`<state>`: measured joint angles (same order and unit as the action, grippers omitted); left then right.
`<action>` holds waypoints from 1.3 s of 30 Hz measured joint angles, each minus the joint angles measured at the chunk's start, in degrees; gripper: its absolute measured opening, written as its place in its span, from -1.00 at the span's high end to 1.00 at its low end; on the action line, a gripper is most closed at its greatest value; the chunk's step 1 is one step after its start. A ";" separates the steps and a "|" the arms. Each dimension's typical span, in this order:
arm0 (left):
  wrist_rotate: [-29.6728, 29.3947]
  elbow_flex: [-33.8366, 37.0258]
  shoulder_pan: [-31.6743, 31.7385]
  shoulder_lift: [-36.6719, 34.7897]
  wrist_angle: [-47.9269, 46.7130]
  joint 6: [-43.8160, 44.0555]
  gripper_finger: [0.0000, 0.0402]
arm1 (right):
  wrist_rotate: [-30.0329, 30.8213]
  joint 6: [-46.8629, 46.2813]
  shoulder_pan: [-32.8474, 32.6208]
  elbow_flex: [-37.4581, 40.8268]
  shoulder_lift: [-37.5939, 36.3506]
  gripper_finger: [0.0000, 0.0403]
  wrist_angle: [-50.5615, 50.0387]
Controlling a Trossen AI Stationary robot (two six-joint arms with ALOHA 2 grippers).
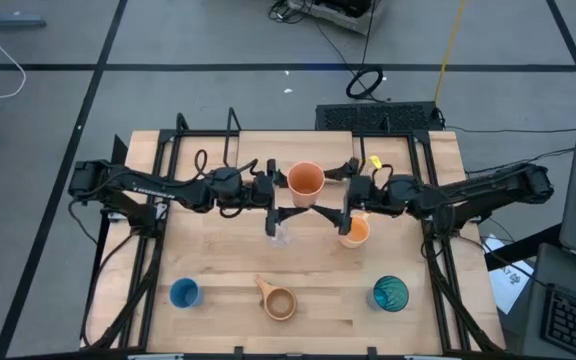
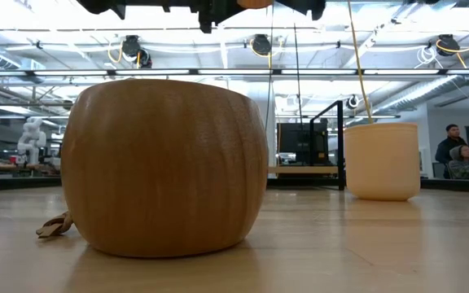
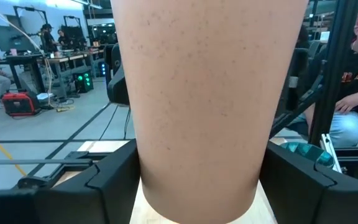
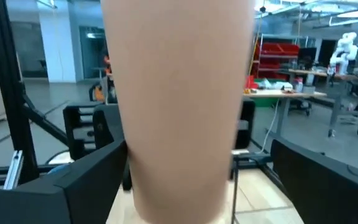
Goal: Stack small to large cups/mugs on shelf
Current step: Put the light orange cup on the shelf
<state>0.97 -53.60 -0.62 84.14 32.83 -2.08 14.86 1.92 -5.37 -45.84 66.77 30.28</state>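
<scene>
While the smooth orange plastic cup [image 1: 306,181] stands upright with its mouth up, lifted at mid-surface, both claws meet at it from opposite sides: the left claw [image 1: 274,190] on the cup's left, the right claw [image 1: 349,186] on its right. In each wrist view the cup's wall fills the gap between that arm's dark fingers [image 3: 92,186], which sit against or right beside its sides, but I judge only the left claw to be pinching the cup, the right one being still open, though the exact contact is hard to confirm. Its long axis is vertical, and neither arm is plainly nearer.

Just beside and below the right claw stands the second orange cup [image 1: 354,231], upright and apparently empty. The tiny clear cup [image 1: 282,236] sits near the left claw, on the surface; its contents cannot be made out. Along the near edge of the light wooden surface [image 1: 218,255] are the small blue cup [image 1: 185,293], the tan handled mug [image 1: 279,301] and the teal ribbed tumbler [image 1: 390,293], well apart from each other and all open upward with nothing visible inside. A raised shelf cannot be told apart from the surface here. The next move likely turns on the right claw closing on the cup.
</scene>
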 joint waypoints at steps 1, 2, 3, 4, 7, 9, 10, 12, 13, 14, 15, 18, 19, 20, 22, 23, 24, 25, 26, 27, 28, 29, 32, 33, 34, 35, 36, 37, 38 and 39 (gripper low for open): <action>0.05 0.00 -0.03 -0.04 -0.03 -0.11 -0.39 | 0.11 -0.41 0.00 0.00 -1.39 -0.95 -2.18; 0.26 0.00 -0.05 -0.04 -0.13 -0.26 -0.39 | 0.28 -1.05 0.00 0.00 -2.86 -0.95 -4.34; 0.57 0.00 -0.07 -0.04 -0.29 -0.36 -0.39 | 0.47 -1.67 0.02 0.00 -4.21 -0.95 -6.15; 0.73 0.00 -0.12 -0.04 -0.75 -0.38 -0.39 | 0.83 -2.50 0.06 -0.20 -5.49 -0.95 -8.54; 0.71 0.00 -0.15 -0.04 -1.79 -0.37 -0.39 | 1.57 -5.25 0.04 -2.38 -8.46 -0.95 -17.77; 0.47 0.01 -0.15 -0.04 -2.27 -0.32 -0.39 | 1.87 -7.06 -0.54 -5.19 -9.49 -0.95 -24.70; 0.45 0.12 -0.15 -0.04 -2.29 -0.26 -0.39 | 1.89 -7.54 -1.01 -6.98 -9.63 -0.95 -27.85; 0.33 0.67 -0.13 -0.04 -2.30 -0.19 -0.39 | 1.95 -8.21 -2.38 -11.15 -9.35 -0.95 -33.42; 0.30 0.87 -0.13 -0.04 -2.30 -0.18 -0.39 | 2.00 -8.27 -3.15 -13.67 -8.94 -0.95 -36.41; 0.26 1.05 -0.12 -0.04 -2.31 -0.10 -0.39 | 2.12 -8.25 -3.80 -16.19 -8.49 -0.95 -39.18; 0.24 1.19 -0.11 -0.04 -2.31 0.19 -0.39 | 2.97 -8.22 -4.58 -19.15 -7.76 -0.94 -42.42; 0.18 1.22 -0.11 -0.04 -2.42 0.73 -0.39 | 5.71 -8.19 -5.86 -28.39 -4.82 -0.92 -52.91; 0.20 1.22 -0.11 -0.04 -2.53 0.72 -0.39 | 6.14 -8.27 -6.06 -31.45 -3.54 -0.91 -56.15; 0.18 1.22 -0.11 -0.04 -2.61 0.74 -0.39 | 6.17 -8.31 -6.17 -34.36 -2.14 -0.89 -58.88; -0.02 1.22 -0.11 -0.04 -2.65 0.98 -0.39 | 6.12 -8.32 -6.40 -39.87 0.87 -0.88 -64.05; -0.02 1.22 -0.11 -0.04 -2.65 1.12 -0.39 | 6.03 -8.27 -6.43 -42.44 2.36 -0.88 -66.28; -0.02 1.22 -0.09 -0.04 -2.71 1.13 -0.39 | 5.86 -8.27 -6.45 -44.94 3.88 -0.88 -68.42; -0.04 1.22 -0.09 -0.04 -2.84 1.12 -0.39 | 5.82 -8.20 -6.45 -47.41 5.38 -0.88 -70.64; -0.04 1.22 -0.09 -0.04 -3.07 1.13 -0.39 | 5.78 -8.20 -6.45 -49.87 6.84 -0.88 -73.24; -0.08 1.22 -0.09 -0.04 -3.38 1.16 -0.39 | 5.47 -8.18 -6.45 -52.27 8.36 -0.87 -75.64; -0.40 1.22 -0.05 -0.04 -3.72 1.26 -0.39 | 4.82 -8.13 -6.41 -54.54 9.84 -0.87 -77.70; -1.05 1.22 -0.07 -0.04 -4.19 1.33 -0.39 | 4.52 -8.08 -6.40 -56.85 11.41 -0.87 -80.00; -2.39 1.24 -0.04 -0.04 -5.34 1.40 -0.39 | 4.34 -6.69 -6.56 -63.47 16.06 -0.87 -86.84; -2.58 1.24 -0.04 -0.04 -5.73 1.37 -0.39 | 4.34 -6.08 -6.67 -65.59 17.47 -0.87 -89.14; -2.61 1.25 -0.04 -0.04 -6.17 1.35 -0.39 | 4.33 -5.38 -6.75 -67.63 18.84 -0.87 -91.29; -2.61 1.26 -0.04 -0.04 -6.78 1.35 -0.39 | 4.32 -4.67 -6.75 -69.67 20.28 -0.87 -93.26; -2.62 1.26 -0.04 -0.04 -7.51 1.35 -0.39 | 4.24 -4.00 -6.75 -71.54 21.47 -0.87 -94.78; -2.62 1.26 -0.04 -0.04 -8.16 1.35 -0.39 | 3.86 -3.54 -6.75 -73.18 22.68 -0.87 -96.02; -2.62 1.26 -0.04 -0.04 -8.77 1.35 -0.39 | 2.99 -3.21 -6.75 -74.49 23.76 -0.87 -96.86; -2.60 1.26 -0.04 -0.04 -9.05 1.35 -0.39 | 2.74 -2.79 -6.75 -75.53 24.66 -0.87 -97.34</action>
<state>-1.63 -52.34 -0.67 84.09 23.78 -0.73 17.61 -0.87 -12.12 -121.37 91.43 -67.06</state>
